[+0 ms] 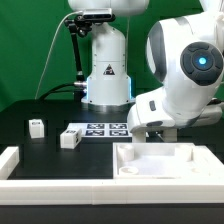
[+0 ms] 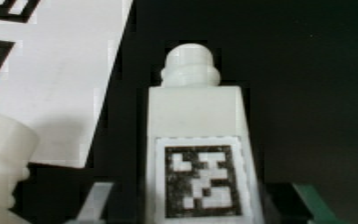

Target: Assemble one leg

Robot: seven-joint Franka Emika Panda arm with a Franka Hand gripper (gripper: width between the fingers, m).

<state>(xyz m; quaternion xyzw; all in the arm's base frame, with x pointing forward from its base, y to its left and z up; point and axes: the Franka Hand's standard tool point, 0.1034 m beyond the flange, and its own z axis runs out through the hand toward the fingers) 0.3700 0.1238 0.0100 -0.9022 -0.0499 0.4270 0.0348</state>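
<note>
In the wrist view a white leg [image 2: 197, 120] fills the middle. It has a black-and-white tag [image 2: 202, 178] on its face and a ribbed rounded tip [image 2: 190, 62] pointing away from the camera. My gripper [image 2: 202, 208] straddles the leg's tagged end. One finger [image 2: 101, 200] shows on each side, and the jaws are closed on the leg. In the exterior view the gripper [image 1: 140, 130] is low at the far rim of the white tray-like panel [image 1: 170, 160], and this leg is mostly hidden behind the hand. Two more legs [image 1: 36, 127] [image 1: 70, 137] stand on the black table.
The marker board [image 1: 105, 128] lies just to the exterior view's left of the gripper; it also shows in the wrist view [image 2: 25, 40]. A rounded white part [image 2: 2, 150] lies close beside the leg. A white frame [image 1: 12, 160] borders the front.
</note>
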